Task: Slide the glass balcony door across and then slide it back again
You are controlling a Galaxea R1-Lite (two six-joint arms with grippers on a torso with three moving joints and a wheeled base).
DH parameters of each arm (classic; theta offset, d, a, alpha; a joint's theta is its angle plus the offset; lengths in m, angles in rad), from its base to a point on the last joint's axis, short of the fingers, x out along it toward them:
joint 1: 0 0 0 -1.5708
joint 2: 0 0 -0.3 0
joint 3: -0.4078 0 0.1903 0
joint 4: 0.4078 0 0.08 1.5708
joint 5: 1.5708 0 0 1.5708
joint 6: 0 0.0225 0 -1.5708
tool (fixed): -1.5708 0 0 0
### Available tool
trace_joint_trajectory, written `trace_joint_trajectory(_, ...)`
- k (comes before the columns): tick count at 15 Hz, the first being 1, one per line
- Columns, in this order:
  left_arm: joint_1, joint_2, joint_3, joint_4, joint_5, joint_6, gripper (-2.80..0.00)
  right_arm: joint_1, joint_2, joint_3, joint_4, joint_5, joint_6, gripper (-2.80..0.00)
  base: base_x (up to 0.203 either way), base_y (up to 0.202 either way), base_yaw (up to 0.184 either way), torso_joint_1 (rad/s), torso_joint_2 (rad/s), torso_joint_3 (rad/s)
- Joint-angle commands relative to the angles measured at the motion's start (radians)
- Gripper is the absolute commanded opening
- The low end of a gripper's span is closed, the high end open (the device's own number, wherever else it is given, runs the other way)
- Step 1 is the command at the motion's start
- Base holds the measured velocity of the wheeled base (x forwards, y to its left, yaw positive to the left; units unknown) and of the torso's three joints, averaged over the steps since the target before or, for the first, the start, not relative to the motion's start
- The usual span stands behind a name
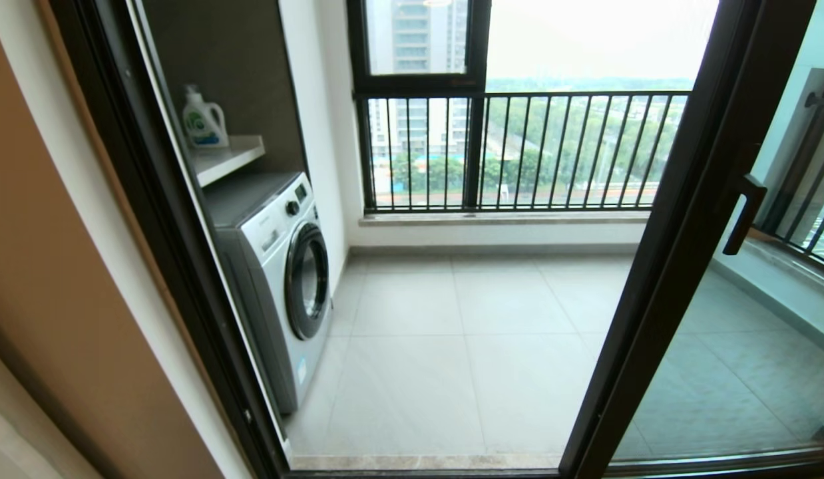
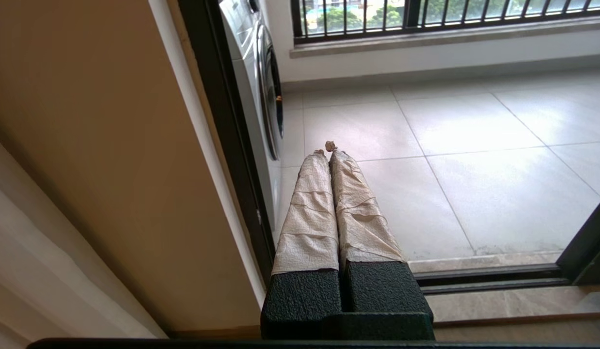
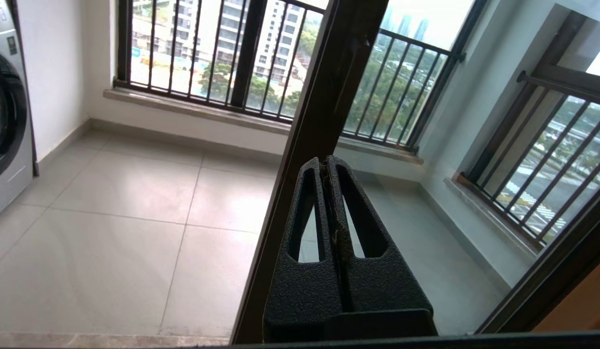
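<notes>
The glass balcony door [image 1: 658, 279] stands slid to the right, its dark frame edge slanting down the head view, with the short black bar handle [image 1: 743, 214] on it. The doorway to its left is open onto the balcony. Neither gripper shows in the head view. In the right wrist view my right gripper [image 3: 326, 162] is shut, empty, its tips just in front of the door's frame edge [image 3: 300, 160]; whether they touch it I cannot tell. In the left wrist view my left gripper [image 2: 327, 150], its fingers wrapped in beige tape, is shut and empty, low by the left door jamb [image 2: 227, 145].
A white front-loading washing machine [image 1: 285, 273] stands inside the balcony on the left, with a detergent bottle [image 1: 203, 120] on a shelf above. A black barred railing [image 1: 518, 153] closes the far side. The floor track [image 2: 489, 278] runs along the threshold. Tan wall [image 1: 46, 299] flanks the left.
</notes>
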Motion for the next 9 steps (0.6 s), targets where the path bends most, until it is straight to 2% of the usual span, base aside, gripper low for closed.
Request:
trace_joint_trajectory(1,0.001,0.002,0.000,0.000,0.000,0.001,-2.80,0.000,-0.113,0.173,-0.102,0.027,-0.006,-2.80,0.000,0.000,0.000,0.000,0.00,0.000)
trace_joint_trajectory(3,0.001,0.002,0.000,0.000,0.000,0.001,-2.80,0.001,-0.111,0.362,-0.235,0.070,-0.036,-2.80,0.000,0.000,0.000,0.000,0.00,0.000)
trace_joint_trajectory(4,0.001,0.002,0.000,0.000,0.000,0.001,-2.80,0.002,-0.111,0.397,-0.226,0.096,-0.031,-2.80,0.000,0.000,0.000,0.000,0.00,0.000)
trace_joint_trajectory(5,0.001,0.002,0.000,0.000,0.000,0.001,-2.80,0.003,-0.110,0.394,-0.159,0.108,0.003,-2.80,0.000,0.000,0.000,0.000,0.00,0.000)
trace_joint_trajectory(8,0.001,0.002,0.000,0.000,0.000,0.001,-2.80,0.006,-0.110,0.365,-0.066,0.106,0.243,-2.80,0.000,0.000,0.000,0.000,0.00,0.000)
trace_joint_trajectory(9,0.001,0.002,0.002,0.000,0.000,0.001,-2.80,0.006,-0.110,0.367,-0.065,0.088,0.278,-2.80,0.000,0.000,0.000,0.000,0.00,0.000)
